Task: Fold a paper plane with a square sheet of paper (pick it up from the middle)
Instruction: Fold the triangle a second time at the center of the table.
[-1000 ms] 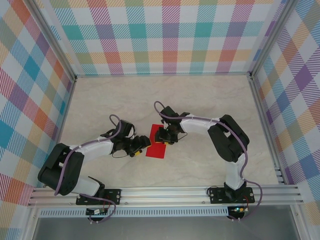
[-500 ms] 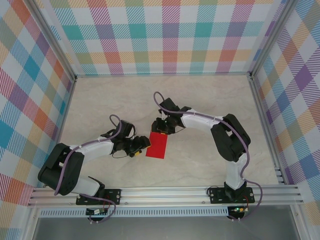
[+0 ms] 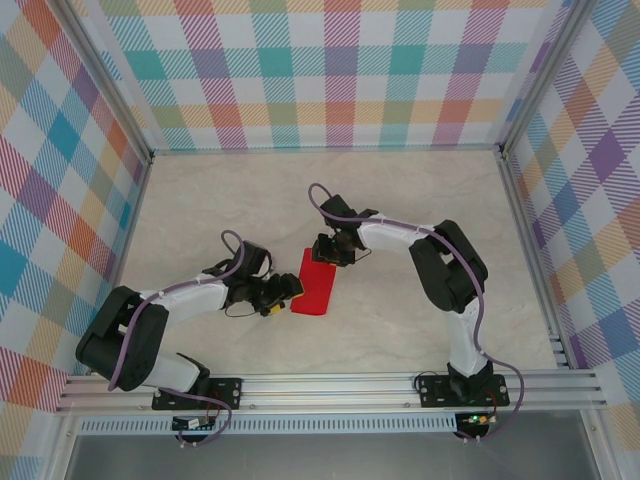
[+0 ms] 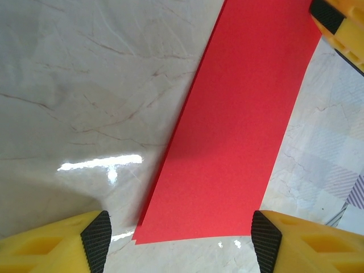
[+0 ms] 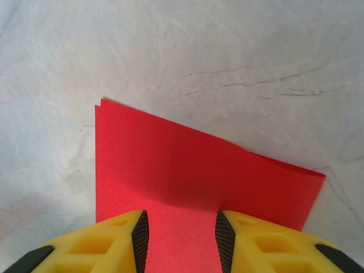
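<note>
The left gripper [image 4: 181,239] sits low over the table [image 3: 200,210] with its fingers spread wide, and the near end of the red sheet of paper [image 3: 316,284] lies between them. The paper rests flat near the middle of the table, folded double into a long strip. At its far end the right gripper [image 5: 182,236] stands over it, fingers slightly apart, with red showing in the gap.
</note>
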